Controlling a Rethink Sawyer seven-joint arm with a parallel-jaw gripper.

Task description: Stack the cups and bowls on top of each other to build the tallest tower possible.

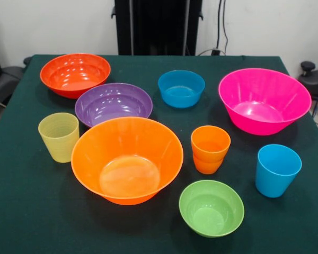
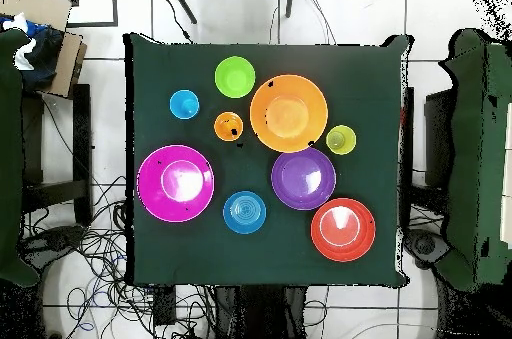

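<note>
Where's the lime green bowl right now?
In the front view the lime green bowl sits nearest the camera, right of centre, just below the orange cup and apart from it.

Front view low across table (image 1: pixel 21 211), overhead straight down, both share tabletop.

My table (image 1: pixel 37 211) is green-clothed. On it sit six bowls (image 1: pixel 127 159) and three cups (image 1: pixel 59 136), all unstacked.
</note>
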